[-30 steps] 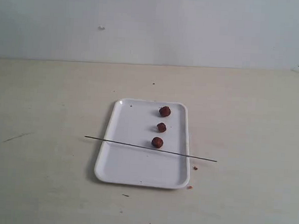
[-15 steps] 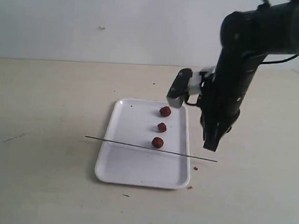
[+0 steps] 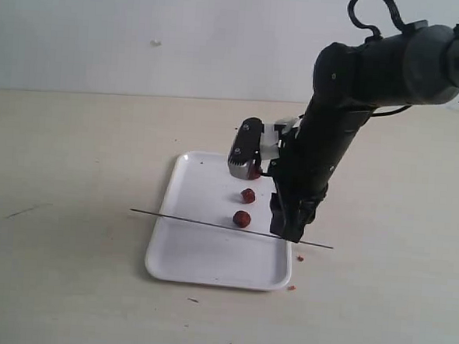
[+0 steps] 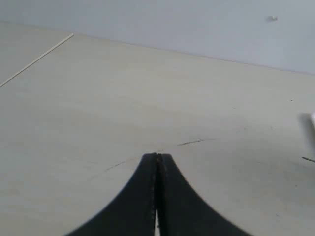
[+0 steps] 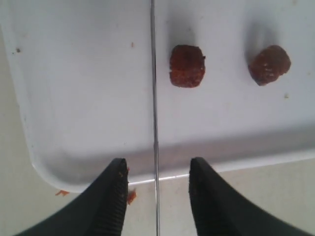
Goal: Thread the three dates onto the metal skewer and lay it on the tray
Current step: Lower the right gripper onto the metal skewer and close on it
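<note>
The right end effector (image 3: 288,232) hangs low over the right edge of the tray (image 3: 197,256), its two fingers (image 5: 110,196) spread apart and holding nothing. In the right wrist view the metal skewer (image 5: 153,98) runs straight through the gap between them and touches neither. The skewer lies across the tray with both ends reaching out over the desk (image 3: 69,248). The nearest date (image 3: 242,218) sits on the tray just beside the skewer, with the middle date (image 3: 248,195) beyond it. The third date (image 3: 255,173) peeks out from behind the wrist camera (image 3: 245,149). The left end effector (image 4: 157,160) is closed and empty above the desk, well apart from the tray.
</note>
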You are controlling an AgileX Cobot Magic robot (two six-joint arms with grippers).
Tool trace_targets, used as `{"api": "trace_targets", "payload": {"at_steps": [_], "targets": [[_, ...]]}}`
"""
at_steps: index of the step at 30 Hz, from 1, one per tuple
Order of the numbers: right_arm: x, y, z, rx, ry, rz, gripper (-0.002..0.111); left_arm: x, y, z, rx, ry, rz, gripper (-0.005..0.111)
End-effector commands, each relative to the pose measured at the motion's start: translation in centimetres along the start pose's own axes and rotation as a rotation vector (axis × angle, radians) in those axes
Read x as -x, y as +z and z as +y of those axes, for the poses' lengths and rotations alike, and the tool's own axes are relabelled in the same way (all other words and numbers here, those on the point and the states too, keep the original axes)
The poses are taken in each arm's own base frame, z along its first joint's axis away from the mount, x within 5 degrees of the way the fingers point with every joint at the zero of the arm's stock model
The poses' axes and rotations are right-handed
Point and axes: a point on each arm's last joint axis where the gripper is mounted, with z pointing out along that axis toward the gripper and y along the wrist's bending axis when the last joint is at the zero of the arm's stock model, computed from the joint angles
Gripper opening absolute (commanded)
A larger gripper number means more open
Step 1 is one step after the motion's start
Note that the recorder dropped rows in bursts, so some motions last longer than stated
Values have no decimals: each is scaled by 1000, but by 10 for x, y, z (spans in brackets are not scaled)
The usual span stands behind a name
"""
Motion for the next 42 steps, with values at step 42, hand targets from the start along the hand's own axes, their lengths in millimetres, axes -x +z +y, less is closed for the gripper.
{"api": "trace_targets", "payload": {"at_steps": [42], "targets": [[10, 47, 8, -9, -91, 103, 27, 1, 0, -1, -11, -2, -21, 0]]}}
